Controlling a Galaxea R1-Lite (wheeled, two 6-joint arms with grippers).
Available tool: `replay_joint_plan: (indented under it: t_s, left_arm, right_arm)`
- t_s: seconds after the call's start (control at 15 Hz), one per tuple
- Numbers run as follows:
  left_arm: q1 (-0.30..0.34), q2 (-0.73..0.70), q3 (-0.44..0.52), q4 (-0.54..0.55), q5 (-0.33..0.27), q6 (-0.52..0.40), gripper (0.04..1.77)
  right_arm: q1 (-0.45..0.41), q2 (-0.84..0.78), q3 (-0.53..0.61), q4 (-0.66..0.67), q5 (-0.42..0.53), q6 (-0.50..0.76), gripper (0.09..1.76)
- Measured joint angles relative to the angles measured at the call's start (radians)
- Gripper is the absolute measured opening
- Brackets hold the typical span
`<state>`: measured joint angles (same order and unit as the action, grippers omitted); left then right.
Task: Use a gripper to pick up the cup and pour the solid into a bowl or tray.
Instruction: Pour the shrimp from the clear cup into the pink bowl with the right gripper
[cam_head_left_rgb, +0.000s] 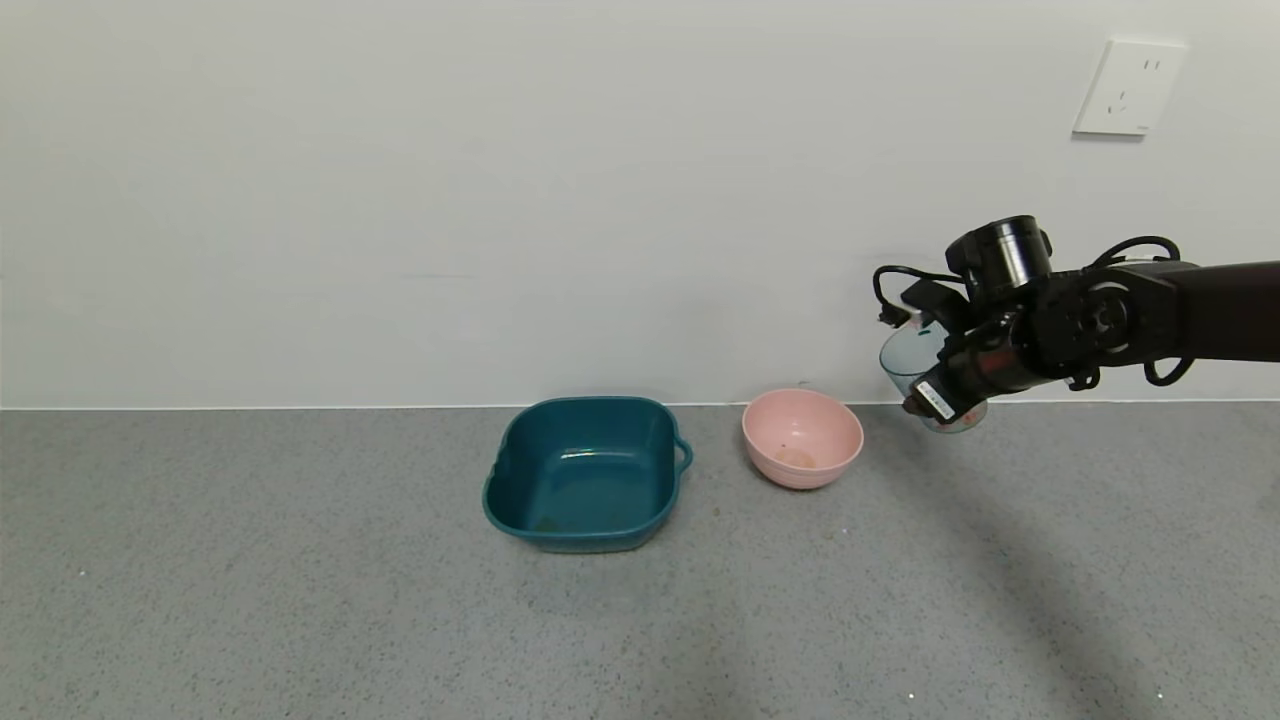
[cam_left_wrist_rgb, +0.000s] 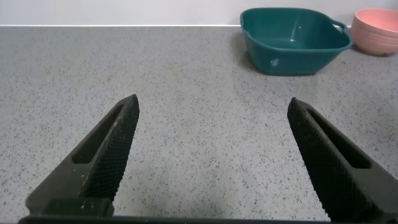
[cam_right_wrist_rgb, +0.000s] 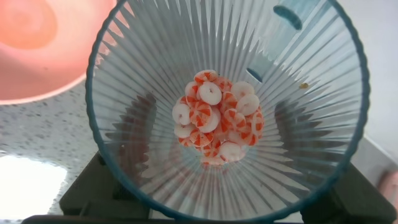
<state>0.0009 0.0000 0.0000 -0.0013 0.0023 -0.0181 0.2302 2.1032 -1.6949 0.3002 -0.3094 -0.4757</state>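
My right gripper (cam_head_left_rgb: 945, 395) is shut on the transparent blue-green ribbed cup (cam_head_left_rgb: 912, 362) and holds it in the air, to the right of and above the pale pink bowl (cam_head_left_rgb: 803, 437). The cup leans a little toward the bowl. In the right wrist view I look down into the cup (cam_right_wrist_rgb: 155, 74); a pile of small pink, orange-red and white chunks (cam_right_wrist_rgb: 217, 118) lies at its bottom. The bowl's rim (cam_right_wrist_rgb: 37, 74) shows beside the cup. My left gripper (cam_left_wrist_rgb: 212, 112) is open and empty well above the counter, out of the head view.
A dark teal square tub with handles (cam_head_left_rgb: 585, 470) stands left of the bowl; it also shows in the left wrist view (cam_left_wrist_rgb: 292, 38), with the bowl (cam_left_wrist_rgb: 376, 22) to the right of it. The grey speckled counter (cam_head_left_rgb: 300, 580) meets a white wall with a socket (cam_head_left_rgb: 1130, 88).
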Motion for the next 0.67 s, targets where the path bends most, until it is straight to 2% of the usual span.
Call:
replay_joint_plan:
  t_s: [0.67]
  left_arm:
    - [0.0, 0.0, 0.0, 0.0, 0.0, 0.0, 1.72]
  right_arm:
    - [0.11, 0.045, -0.088, -0.006, -0.234, -0.252, 1.34]
